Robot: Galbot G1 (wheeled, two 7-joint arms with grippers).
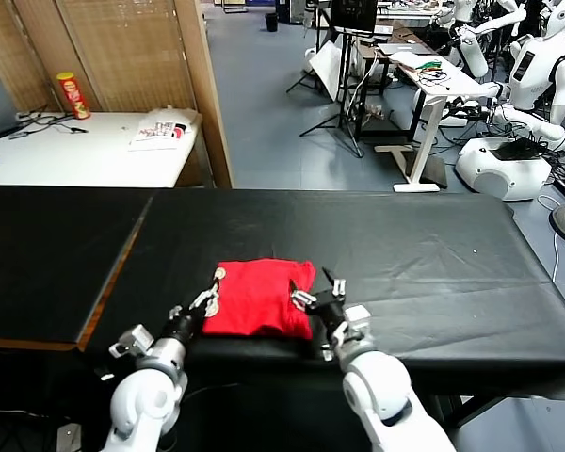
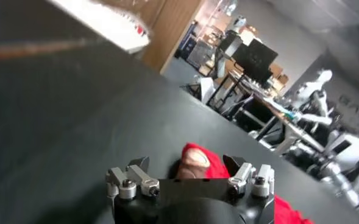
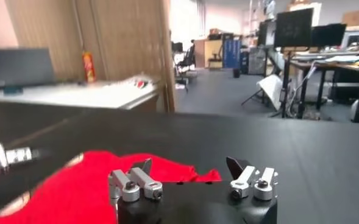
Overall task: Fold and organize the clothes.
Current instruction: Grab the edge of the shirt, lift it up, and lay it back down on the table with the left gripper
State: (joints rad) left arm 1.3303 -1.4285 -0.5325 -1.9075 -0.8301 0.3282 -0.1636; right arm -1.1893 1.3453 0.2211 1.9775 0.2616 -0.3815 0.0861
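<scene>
Head view: we see the red T-shirt [image 1: 261, 298] folded compact on the tabletop [image 1: 433, 254]; left end effector [image 1: 207, 299] at nine o'clock, right end effector [image 1: 318, 297] at three, both released.

T-shirt [image 1: 261, 297] lies folded on the table [image 1: 433, 254], near the front edge, slightly left of the middle. Left gripper [image 1: 205, 303] at the shirt's left edge, right gripper [image 1: 318, 297] at its right edge, both over the front edge of the table. Second table [image 1: 80, 155] behind the left end, can [image 1: 72, 95] at its far edge.
</scene>
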